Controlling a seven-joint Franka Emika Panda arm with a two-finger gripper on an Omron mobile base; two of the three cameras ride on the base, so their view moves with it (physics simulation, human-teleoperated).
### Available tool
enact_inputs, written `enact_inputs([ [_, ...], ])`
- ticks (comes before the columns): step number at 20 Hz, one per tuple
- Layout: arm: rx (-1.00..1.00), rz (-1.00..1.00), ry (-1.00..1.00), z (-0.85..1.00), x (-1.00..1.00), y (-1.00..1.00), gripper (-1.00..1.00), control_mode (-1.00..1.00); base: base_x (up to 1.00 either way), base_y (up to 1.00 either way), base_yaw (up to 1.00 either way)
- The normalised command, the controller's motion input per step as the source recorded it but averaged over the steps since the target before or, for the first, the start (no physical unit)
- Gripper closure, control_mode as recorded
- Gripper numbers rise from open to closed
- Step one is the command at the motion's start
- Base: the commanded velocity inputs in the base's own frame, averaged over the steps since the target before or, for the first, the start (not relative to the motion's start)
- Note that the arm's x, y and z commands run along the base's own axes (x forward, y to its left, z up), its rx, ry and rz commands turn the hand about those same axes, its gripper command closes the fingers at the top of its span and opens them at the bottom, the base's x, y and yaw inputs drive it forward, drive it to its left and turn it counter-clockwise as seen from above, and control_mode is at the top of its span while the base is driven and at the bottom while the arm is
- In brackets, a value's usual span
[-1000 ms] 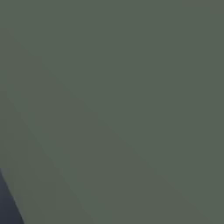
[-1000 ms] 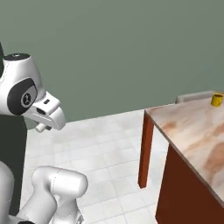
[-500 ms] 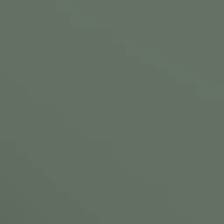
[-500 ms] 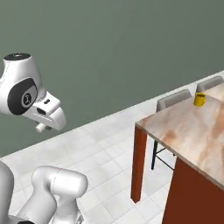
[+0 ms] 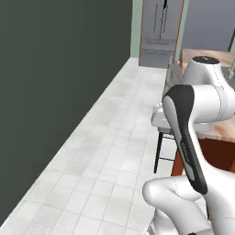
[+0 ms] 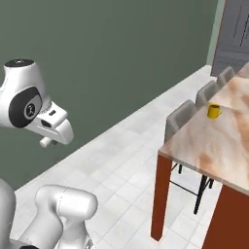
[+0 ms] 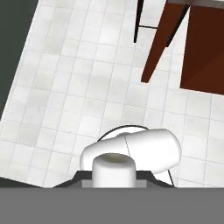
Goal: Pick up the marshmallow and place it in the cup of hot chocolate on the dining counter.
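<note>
The marshmallow (image 7: 113, 165) is a stubby white block at the bottom of the hand view, and my gripper (image 7: 113, 176) is shut on it, with dark finger parts on either side. In the right base view the gripper (image 6: 46, 141) hangs high over the tiled floor at the left, pointing down, far from the counter. The cup of hot chocolate (image 6: 213, 111), small and yellow, stands near the near corner of the dining counter (image 6: 219, 143), whose marble top rests on red-brown wood. The counter's wooden base (image 7: 202, 48) shows at the upper right of the hand view.
Grey stools (image 6: 181, 116) line the counter's wall-facing side, one also by the arm (image 5: 161, 120). A dark green wall (image 6: 97, 58) runs along the left, with a white tiled floor (image 5: 114, 151) between it and the counter. A grey door (image 5: 160, 32) closes the far end.
Both base views have swung round: the camera moved. The wall gave way to floor in the left view, and counter and cup slid closer to centre in the right view. The grip is unchanged.
</note>
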Motion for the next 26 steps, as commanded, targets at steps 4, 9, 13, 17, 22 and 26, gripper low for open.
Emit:
enact_inputs([
  [4, 0.00, 0.00, 0.00, 0.00, 0.00, 0.00, 1.00, 1.00, 1.00, 1.00, -0.50],
  [9, 0.00, 0.00, 0.00, 0.00, 0.00, 0.00, 1.00, 1.00, 1.00, 1.00, -0.54],
  [13, 0.00, 0.00, 0.00, 0.00, 0.00, 0.00, 1.00, 1.00, 1.00, 1.00, -0.54],
  [17, 0.00, 0.00, 0.00, 0.00, 0.00, 0.00, 1.00, 1.00, 1.00, 0.99, -0.57],
  [22, 0.00, 0.00, 0.00, 0.00, 0.00, 0.00, 1.00, 1.00, 0.81, 0.43, -0.72],
  [26, 0.00, 0.00, 0.00, 0.00, 0.00, 0.00, 1.00, 1.00, 0.72, 0.25, -0.74],
])
